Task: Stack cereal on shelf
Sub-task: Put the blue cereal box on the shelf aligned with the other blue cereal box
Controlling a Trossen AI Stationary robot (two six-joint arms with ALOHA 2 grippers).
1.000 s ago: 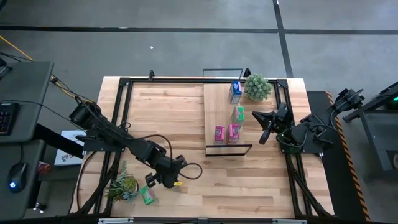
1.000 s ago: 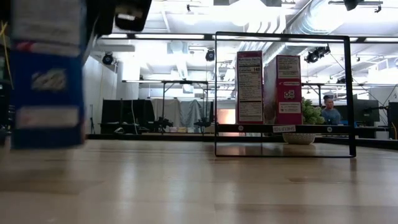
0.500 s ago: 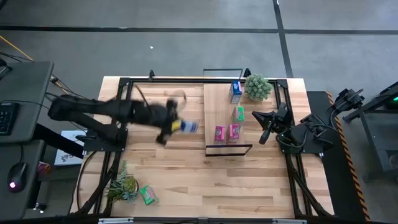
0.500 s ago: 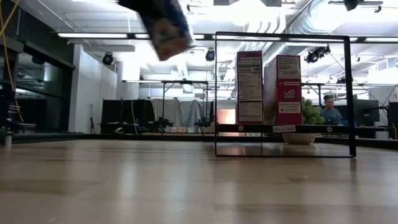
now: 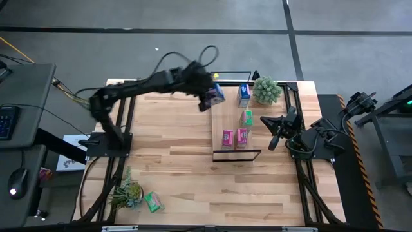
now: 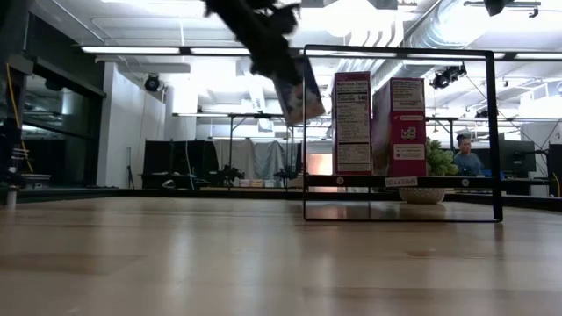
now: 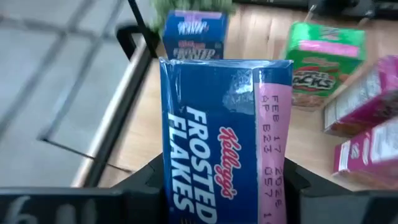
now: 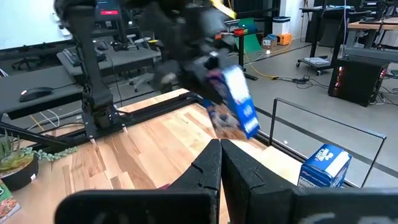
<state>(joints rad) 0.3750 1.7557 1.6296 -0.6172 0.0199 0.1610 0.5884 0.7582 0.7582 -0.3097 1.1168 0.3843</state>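
Left gripper (image 5: 209,98) has its fingers clamped on a blue cereal box (image 5: 216,94), held in the air at the far left edge of the shelf (image 5: 226,119), beside the blue box (image 5: 243,95) already standing there. To do well: judge it best to bring the box upright, lower it next to the standing blue box without knocking the green box (image 5: 246,118) or pink boxes (image 5: 234,136), release only once seated. Right gripper (image 5: 275,138) waits beside the shelf, fingers closed together, empty. Versus half a second ago: the carried box has moved from mid-worktop (image 5: 167,161) to the shelf edge; one green box (image 5: 152,202) stays near the front.
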